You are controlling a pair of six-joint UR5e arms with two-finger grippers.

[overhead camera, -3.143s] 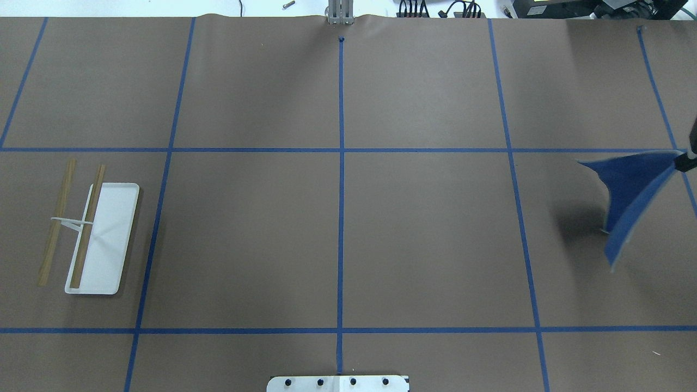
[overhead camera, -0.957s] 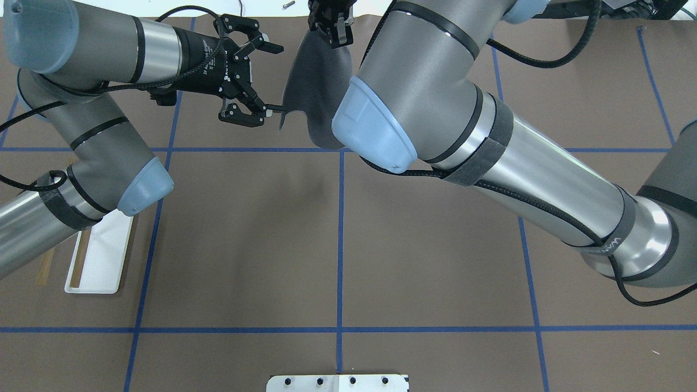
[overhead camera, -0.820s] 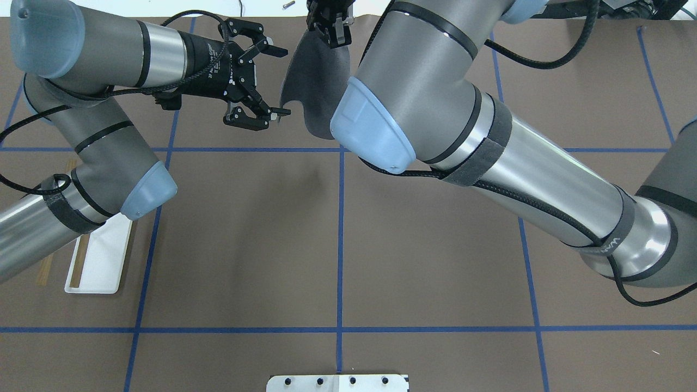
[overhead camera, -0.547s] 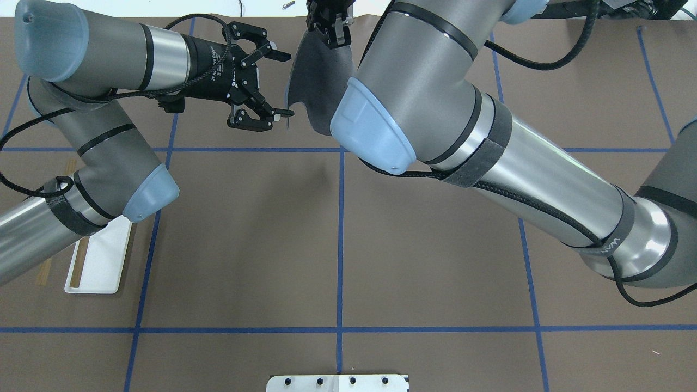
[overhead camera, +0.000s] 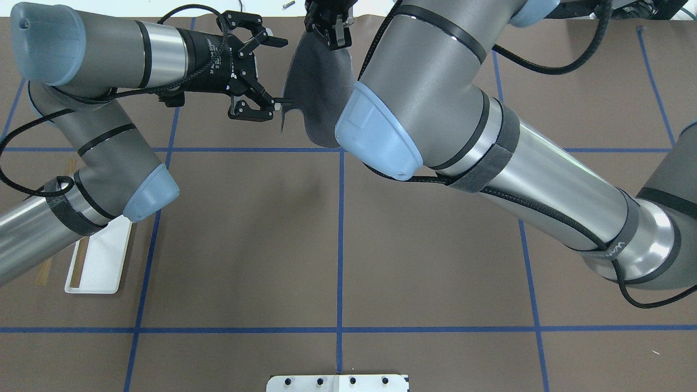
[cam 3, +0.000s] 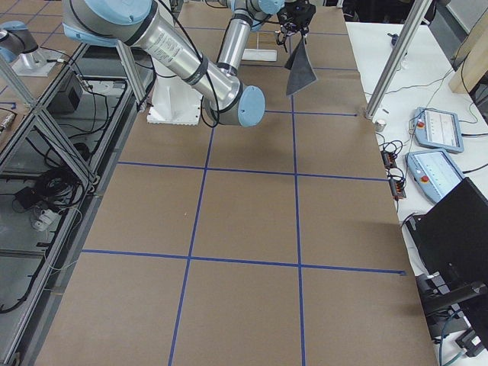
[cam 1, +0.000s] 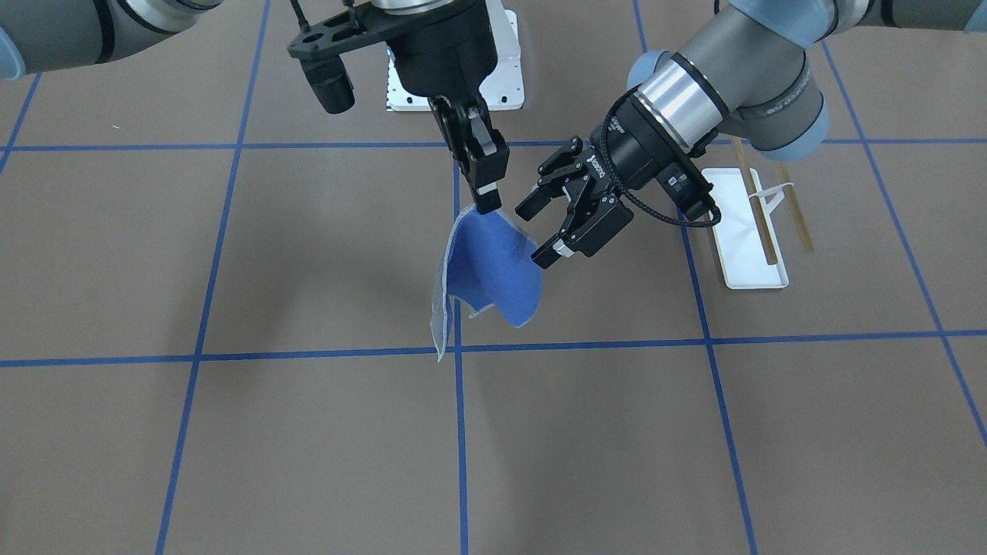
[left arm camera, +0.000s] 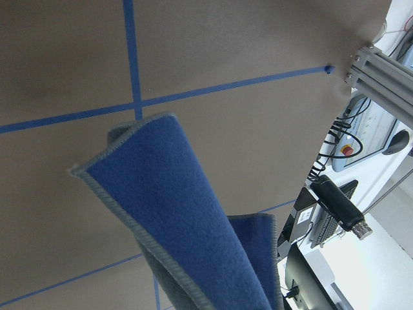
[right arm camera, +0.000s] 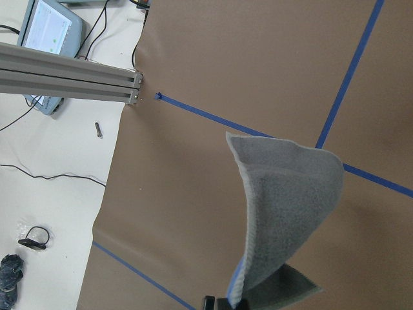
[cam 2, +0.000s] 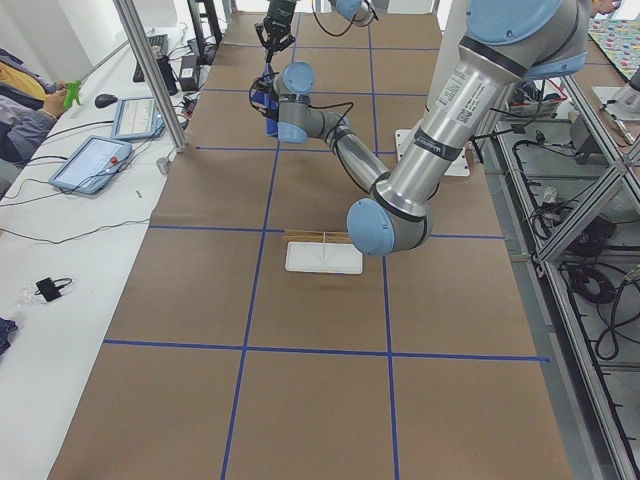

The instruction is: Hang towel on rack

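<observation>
My right gripper [cam 1: 486, 204] is shut on the top corner of the towel [cam 1: 486, 266] and holds it hanging above the table's far middle. The overhead view shows its grey side [overhead camera: 316, 81], the left wrist view its blue side [left arm camera: 174, 206]. My left gripper [cam 1: 534, 233] is open beside the towel, its lower fingertip at the towel's side edge; it also shows in the overhead view [overhead camera: 277, 71]. The rack [cam 1: 744, 247] stands on the robot's left side with its two rods [cam 1: 759, 216]. In the overhead view the rack [overhead camera: 101, 261] is mostly hidden under my left arm.
The white robot base plate [cam 1: 455, 77] is at the table's near edge. An aluminium post [right arm camera: 71, 77] stands at the far edge, with tablets and cables beyond it. Blue tape lines cross the brown table [overhead camera: 245, 245].
3.1 s ago the towel hung at the far right with no arm bodies in view. In the last half second my open left gripper shifted slightly toward the far edge, and the towel's lower corner swung.
</observation>
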